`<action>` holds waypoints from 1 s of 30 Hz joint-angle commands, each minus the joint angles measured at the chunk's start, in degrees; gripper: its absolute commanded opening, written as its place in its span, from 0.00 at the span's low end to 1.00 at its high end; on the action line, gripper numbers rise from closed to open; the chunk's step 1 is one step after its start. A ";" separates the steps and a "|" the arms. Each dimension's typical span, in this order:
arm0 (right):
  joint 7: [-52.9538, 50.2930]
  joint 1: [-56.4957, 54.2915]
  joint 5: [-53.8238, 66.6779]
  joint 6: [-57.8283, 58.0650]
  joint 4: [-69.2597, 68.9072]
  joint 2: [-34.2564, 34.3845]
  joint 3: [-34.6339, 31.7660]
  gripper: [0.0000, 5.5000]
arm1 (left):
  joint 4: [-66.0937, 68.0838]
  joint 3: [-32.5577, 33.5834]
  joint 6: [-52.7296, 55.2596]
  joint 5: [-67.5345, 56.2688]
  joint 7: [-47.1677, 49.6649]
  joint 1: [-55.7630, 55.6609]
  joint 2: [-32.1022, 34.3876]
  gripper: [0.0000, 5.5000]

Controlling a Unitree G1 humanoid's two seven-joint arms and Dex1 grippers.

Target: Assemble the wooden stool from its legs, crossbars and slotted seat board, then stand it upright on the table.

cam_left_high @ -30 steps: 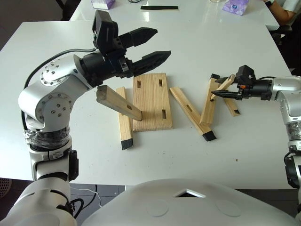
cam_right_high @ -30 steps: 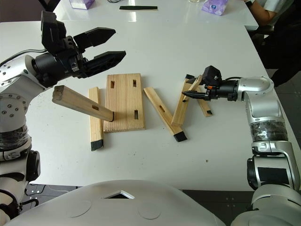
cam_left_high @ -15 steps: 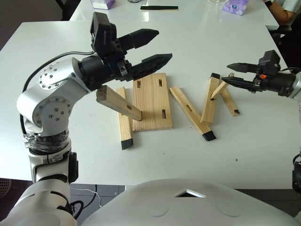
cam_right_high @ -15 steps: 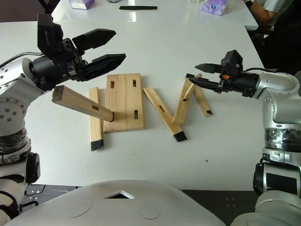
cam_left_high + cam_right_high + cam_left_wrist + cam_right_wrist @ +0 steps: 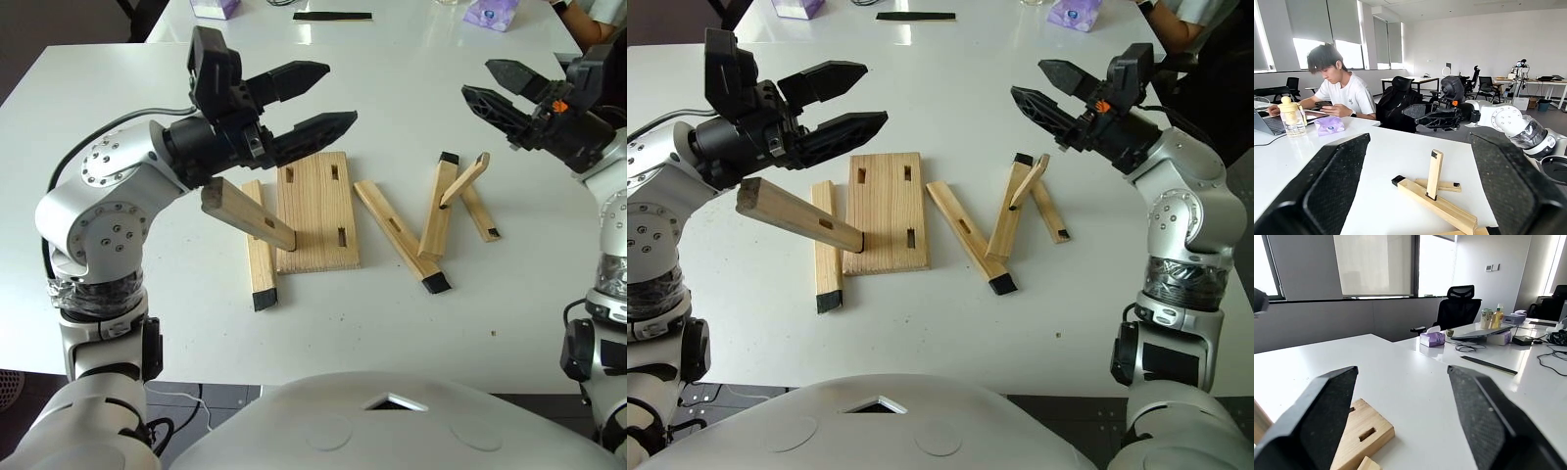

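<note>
In the head views, the left claw [image 5: 338, 91] hung above the bench [image 5: 127, 88], over the far end of the slotted seat board [image 5: 315, 211]. It was spread wide with nothing in it. The right claw [image 5: 480, 80] was also wide open and empty, raised well above the loose pieces on the robot's right. The board lay flat. One leg [image 5: 245, 211] leaned out from it toward the robot's left, its lower end seemingly in the near left slot; whether it sat fully in, I could not tell. A second leg [image 5: 260, 259] lay flat just beside the board's left edge. To the right, a third leg [image 5: 395, 235] and a fourth leg [image 5: 437, 217] made a V, and a thin crossbar [image 5: 464, 179] stood up from the slot of the fourth leg. Another crossbar [image 5: 480, 217] lay flat beside them.

In the left wrist view, the two dark fingers [image 5: 1332, 186] framed that standing crossbar, with the right claw farther off.

In the right wrist view, the open pads [image 5: 1308, 426] stood over a corner of the board with a free slot.

I judged that the step in hand was fitting the legs. It would go best if the tilted leg were set straight first. One claw should press the board down while the other grips a leg at its middle and brings the end square to the slot, otherwise the leg may jam.
</note>
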 commanded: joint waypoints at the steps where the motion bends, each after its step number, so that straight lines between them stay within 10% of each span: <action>1: -2.43 -0.94 3.13 1.75 -3.05 0.56 -1.87 0.62 | 0.29 0.36 0.74 -0.74 -0.35 -1.35 0.80 0.69; 15: -3.65 4.84 -1.16 -2.41 9.43 8.61 5.43 0.62 | 0.98 -0.65 0.55 -0.14 -0.70 -1.46 0.42 0.69; 30: -14.84 -6.73 18.63 9.01 -15.24 5.06 -3.94 0.62 | -0.64 0.91 0.53 -0.94 0.72 0.31 0.65 0.69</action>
